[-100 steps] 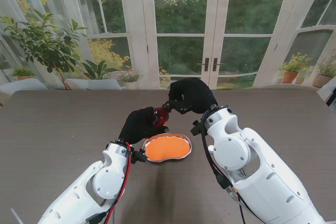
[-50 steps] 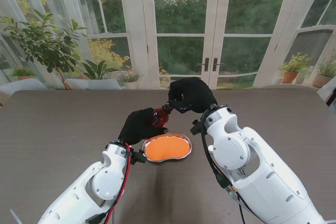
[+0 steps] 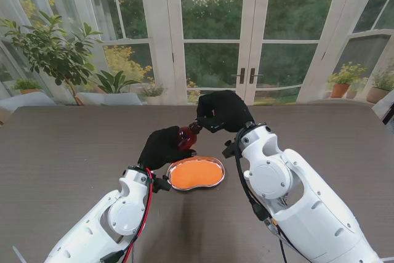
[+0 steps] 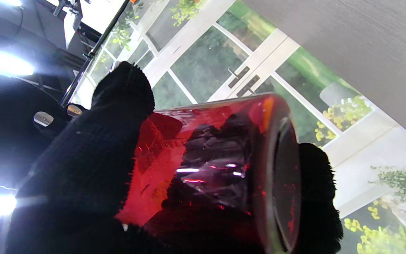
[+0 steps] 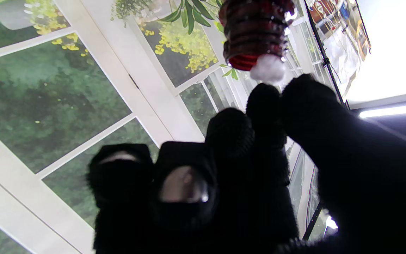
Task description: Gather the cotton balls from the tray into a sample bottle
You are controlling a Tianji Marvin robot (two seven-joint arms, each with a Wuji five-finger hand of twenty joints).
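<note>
My left hand [image 3: 163, 146], in a black glove, is shut on a red sample bottle [image 3: 187, 137] and holds it tilted above the table, its mouth toward my right hand. The left wrist view shows the bottle [image 4: 210, 165] close up between the gloved fingers [image 4: 93, 151]. My right hand [image 3: 223, 112] hovers at the bottle's mouth. In the right wrist view a white cotton ball [image 5: 268, 68] sits at the threaded bottle mouth [image 5: 254, 33], pinched at the tips of thumb and forefinger [image 5: 305, 95]. The metal kidney-shaped tray [image 3: 196, 173] with a flat orange surface inside lies nearer to me; I see no cotton balls in it.
The brown table top [image 3: 74, 146] stretches to both sides. Glass doors and potted plants [image 3: 52, 50] stand beyond its far edge. My white forearms [image 3: 289, 195] rise from the near corners.
Both hands have stayed almost still at the bottle's mouth; the right hand has shifted very slightly.
</note>
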